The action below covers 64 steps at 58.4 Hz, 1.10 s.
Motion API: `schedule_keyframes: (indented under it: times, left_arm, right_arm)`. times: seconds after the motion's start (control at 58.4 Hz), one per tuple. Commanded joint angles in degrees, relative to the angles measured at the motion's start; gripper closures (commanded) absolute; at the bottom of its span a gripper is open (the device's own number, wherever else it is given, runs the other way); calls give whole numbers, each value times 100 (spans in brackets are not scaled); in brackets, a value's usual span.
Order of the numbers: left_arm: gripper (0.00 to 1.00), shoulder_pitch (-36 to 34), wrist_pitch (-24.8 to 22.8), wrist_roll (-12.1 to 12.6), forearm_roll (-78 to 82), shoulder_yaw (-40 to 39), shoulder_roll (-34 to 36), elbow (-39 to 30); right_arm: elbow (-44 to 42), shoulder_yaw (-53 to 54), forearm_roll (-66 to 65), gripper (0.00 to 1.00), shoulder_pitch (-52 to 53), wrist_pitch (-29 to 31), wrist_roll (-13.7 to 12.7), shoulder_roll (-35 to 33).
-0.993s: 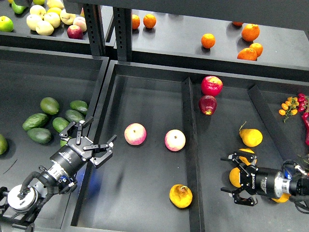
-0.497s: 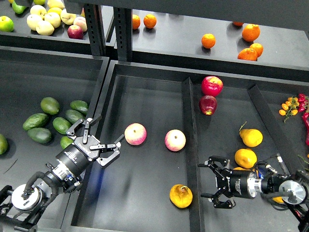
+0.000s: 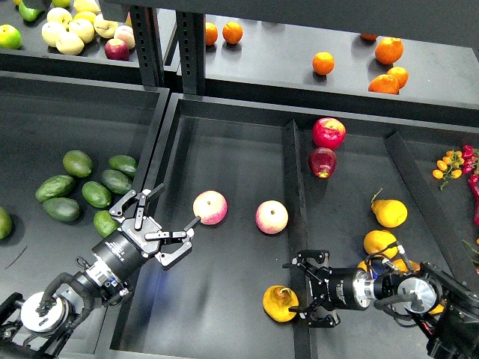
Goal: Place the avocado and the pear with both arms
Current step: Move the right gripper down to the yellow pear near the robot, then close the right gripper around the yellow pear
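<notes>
Pear [image 3: 280, 303] lies at six o'clock, right tool [image 3: 303, 291] spread just beside it for a grasp; left tool [image 3: 153, 224] released near avocado [image 3: 105, 223]

Pear [image 3: 280, 304] in centre bin [image 3: 224, 149], 6 o'clock of two apples [image 3: 240, 212]; avocado [image 3: 105, 223] in left bin [image 3: 45, 120], 5 o'clock of avocado pile [image 3: 86, 183].

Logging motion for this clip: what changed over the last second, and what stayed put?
The right gripper swept left from the yellow pears to the divider, its open fingers now at the bruised pear, not yet closed on it. The left gripper crept up and right toward the pink-yellow apple, open and empty, uncovering the avocado beside it. No fruit moved.
</notes>
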Motion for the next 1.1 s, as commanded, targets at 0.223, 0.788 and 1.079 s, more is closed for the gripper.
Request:
schedule_keyframes:
  times: [0.223,0.788,1.079]
  left_arm:
    - [1,0,0,0,1,34,0,5]
    - [1,88,0,0,1,78,0,5]
    - [1,123,0,0,1,78,0,-48]
  right_arm:
    - [-320,7,18,18,0,0,0,291]
    - [-381,7,106,29,-70,0,0,397]
    - [-399,16,264,43,-123,0,0,406]
